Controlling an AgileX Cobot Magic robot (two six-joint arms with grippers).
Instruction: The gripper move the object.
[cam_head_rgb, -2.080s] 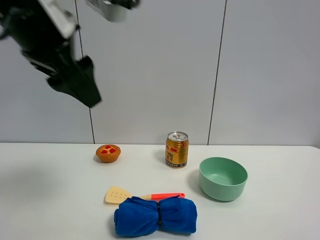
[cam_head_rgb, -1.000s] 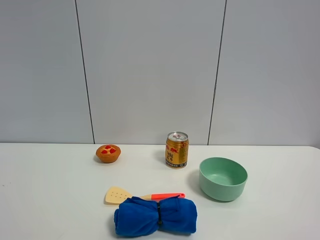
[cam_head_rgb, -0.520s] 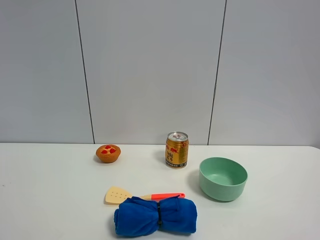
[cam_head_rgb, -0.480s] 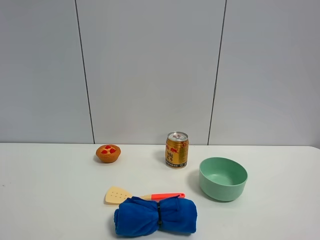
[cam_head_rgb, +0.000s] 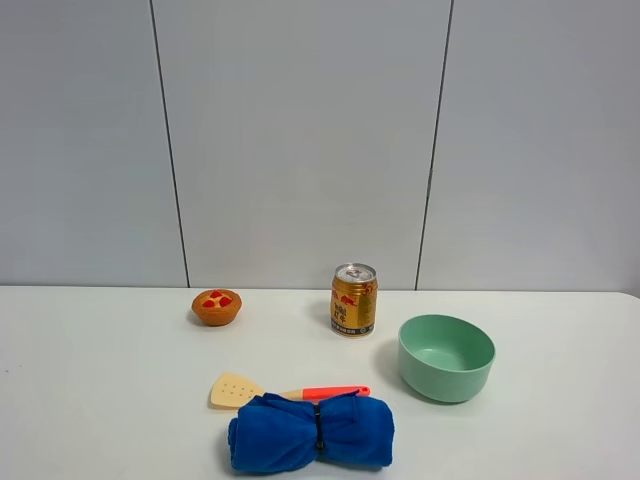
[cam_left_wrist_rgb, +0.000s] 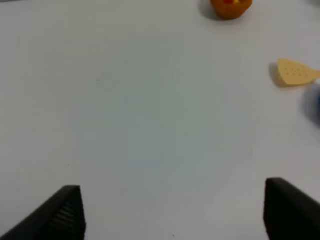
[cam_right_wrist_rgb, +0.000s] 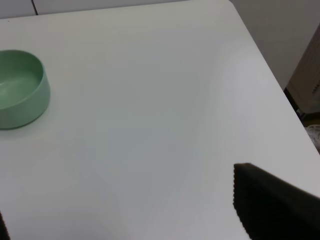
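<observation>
Blue cloth bundle sits at the table's near edge, long axis running side to side, its far side against the spatula, with the green bowl near on its right. The left gripper hangs splayed and empty over bare table, the spatula blade at its view's edge, so I'd call it nearer. The right gripper shows 2 fingertips wide apart, holding nothing, the bowl well off.

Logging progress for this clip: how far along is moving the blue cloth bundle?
Nothing looks done: the blue cloth bundle lies on the table against the spatula, in front of the green bowl. Nothing is in hand: the left gripper has its jaws wide apart over bare table, holding nothing. Approach, grasp and move all remain.
</observation>
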